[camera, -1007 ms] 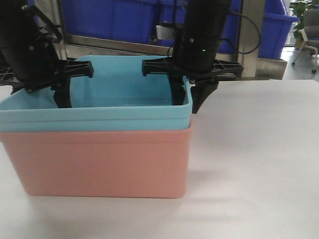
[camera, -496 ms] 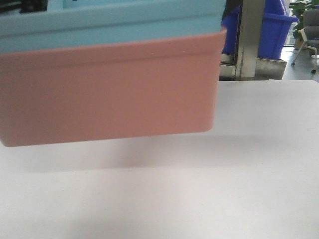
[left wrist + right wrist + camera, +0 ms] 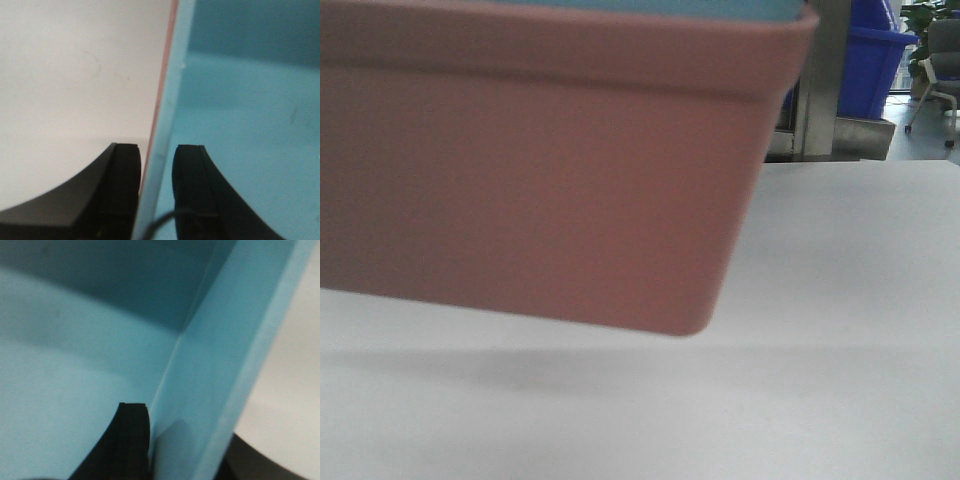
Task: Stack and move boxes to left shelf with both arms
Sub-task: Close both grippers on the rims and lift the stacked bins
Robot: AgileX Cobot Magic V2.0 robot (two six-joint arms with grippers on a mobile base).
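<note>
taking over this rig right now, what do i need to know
Left gripper: shut across a side wall of the blue box, one finger inside, one outside the pink box rim.
Right gripper: seems clamped the same way on a blue box wall; its outer finger barely shows.
Boxes: blue nested in pink, the stack in the air above the table, tilted.
Done: stacking and lift-off.
Left: carry the stack to the left shelf (not in view), set it down, release both grippers.

No writing, label, number or sign is legible; the salmon-pink plastic bin (image 3: pixel 540 170) and the light sky-blue plastic bin (image 3: pixel 240 125) show plain walls.
</note>
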